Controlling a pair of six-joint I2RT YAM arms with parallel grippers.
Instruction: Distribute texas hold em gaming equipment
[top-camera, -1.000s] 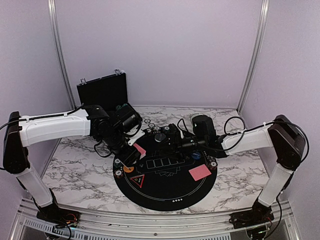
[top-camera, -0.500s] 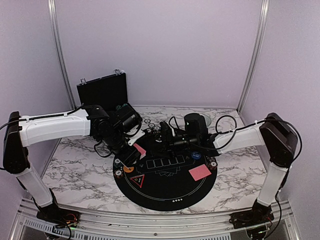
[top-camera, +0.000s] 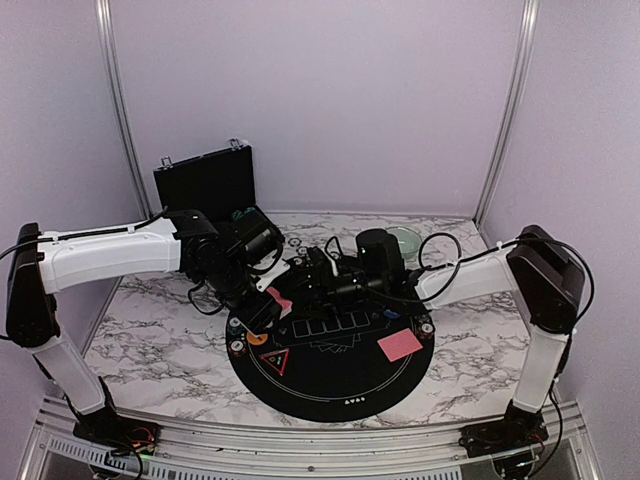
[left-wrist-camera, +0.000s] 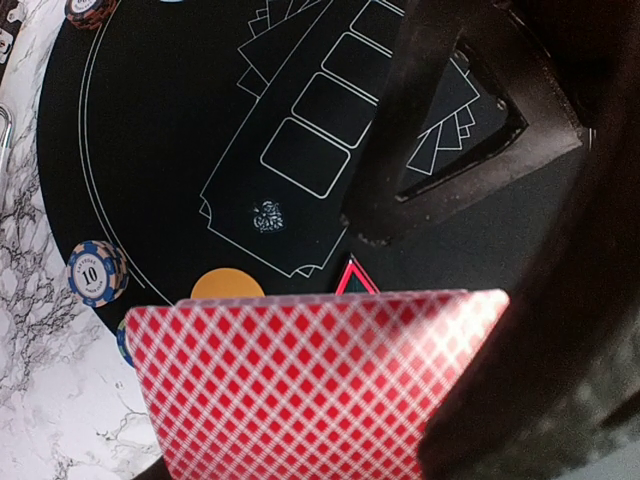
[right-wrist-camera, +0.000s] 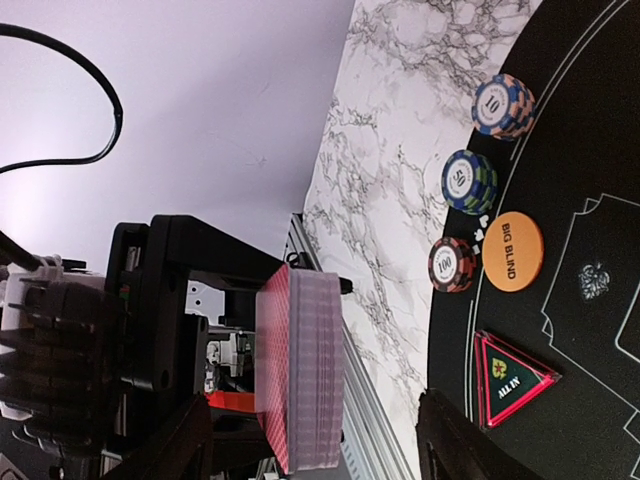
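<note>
At the table's 11 o'clock stands the black case (top-camera: 205, 182), lid up, out of the way. Next, the left gripper (top-camera: 270, 302) is clamped on the card deck (left-wrist-camera: 310, 385), held over the mat (top-camera: 300, 385) at about 10 o'clock. One edge is offered to the other arm, probably so a card can be pulled off. Under it, on the mat's 9 o'clock rim, sit chip stacks (right-wrist-camera: 470, 180), an orange disc (right-wrist-camera: 512, 252) and a triangle marker (right-wrist-camera: 512, 375), so it is crowded there. The right gripper (top-camera: 303, 272) has its jaws apart just short of the deck's edge and holds nothing. The mat's centre boxes are bare, leaving room to lay cards. A dealt card (top-camera: 400, 345) lies at the mat's 3 o'clock. The green bowl (top-camera: 405, 238) sits at 1 o'clock, apart from both grippers.
</note>
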